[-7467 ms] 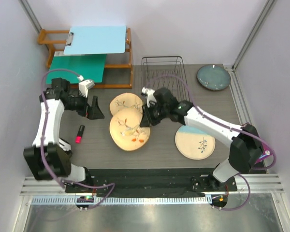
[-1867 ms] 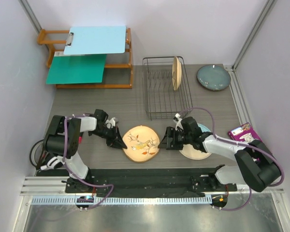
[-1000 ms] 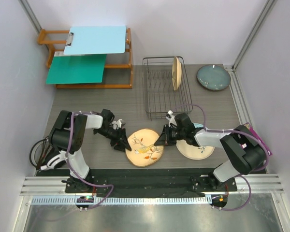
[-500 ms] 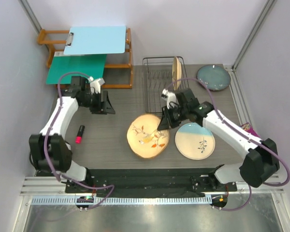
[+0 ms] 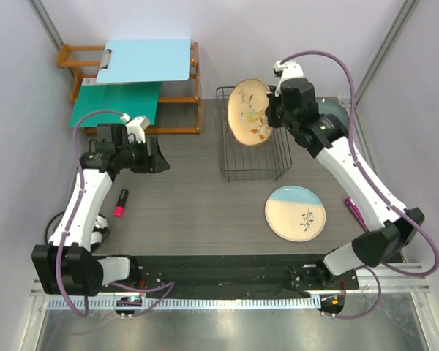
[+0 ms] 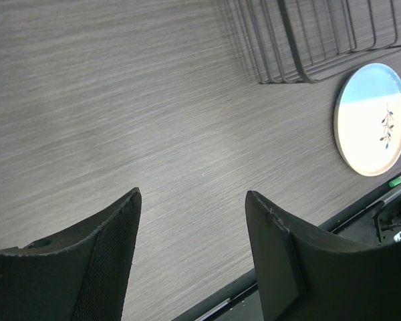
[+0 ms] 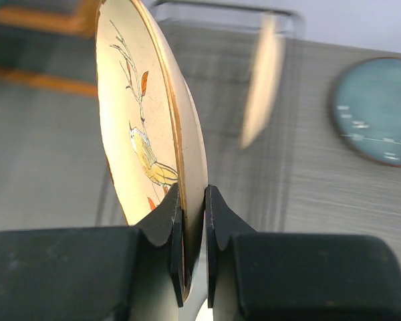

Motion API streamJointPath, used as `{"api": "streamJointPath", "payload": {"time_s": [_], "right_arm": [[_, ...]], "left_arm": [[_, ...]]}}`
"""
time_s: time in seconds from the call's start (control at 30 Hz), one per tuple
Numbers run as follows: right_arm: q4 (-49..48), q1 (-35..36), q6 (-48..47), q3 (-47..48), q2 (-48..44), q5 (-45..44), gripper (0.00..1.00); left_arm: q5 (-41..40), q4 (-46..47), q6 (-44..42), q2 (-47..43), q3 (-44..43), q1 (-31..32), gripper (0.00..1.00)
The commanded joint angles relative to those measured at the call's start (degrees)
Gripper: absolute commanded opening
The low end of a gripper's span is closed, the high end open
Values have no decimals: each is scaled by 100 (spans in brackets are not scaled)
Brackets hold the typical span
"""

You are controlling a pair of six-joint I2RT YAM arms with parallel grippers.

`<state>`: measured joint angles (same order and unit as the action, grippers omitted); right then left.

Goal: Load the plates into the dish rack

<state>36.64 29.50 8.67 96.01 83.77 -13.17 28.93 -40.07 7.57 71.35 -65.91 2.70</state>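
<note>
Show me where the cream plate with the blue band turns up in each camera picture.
Top external: the cream plate lies flat, lower right of centre, nearer the arms' bases than the dish rack.
Left wrist: the cream plate is at the right edge, below the dish rack.
Right wrist: not in it.
Shared landmark: the dish rack, blurred in the right wrist view.

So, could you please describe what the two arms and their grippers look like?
The left arm and right arm have white shells, black joints and a looping purple cable each. The left gripper and right gripper have two matte black fingers.
</note>
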Motion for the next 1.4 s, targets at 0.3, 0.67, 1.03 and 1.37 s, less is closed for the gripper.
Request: {"api": "streamJointPath", "payload": {"time_s": [0.3,0.67,1.03,1.37], "right_arm": [[-2020,74,-523,1823,1914,-3674,1],[-2345,109,-1630,2906,3417,-4694,1],[-3101,214,-2975,3152,4138,-5327,1],[-2856,250,-2942,2959,4402,-5354,1]], "left_arm": [[-159,799,649,-297,614,-6,64],[-116,1124,737,-447,992,-6,64],[-98,1248,772,-517,1177,-6,64],[-80,1335,790,-447,1203,2,64]]}}
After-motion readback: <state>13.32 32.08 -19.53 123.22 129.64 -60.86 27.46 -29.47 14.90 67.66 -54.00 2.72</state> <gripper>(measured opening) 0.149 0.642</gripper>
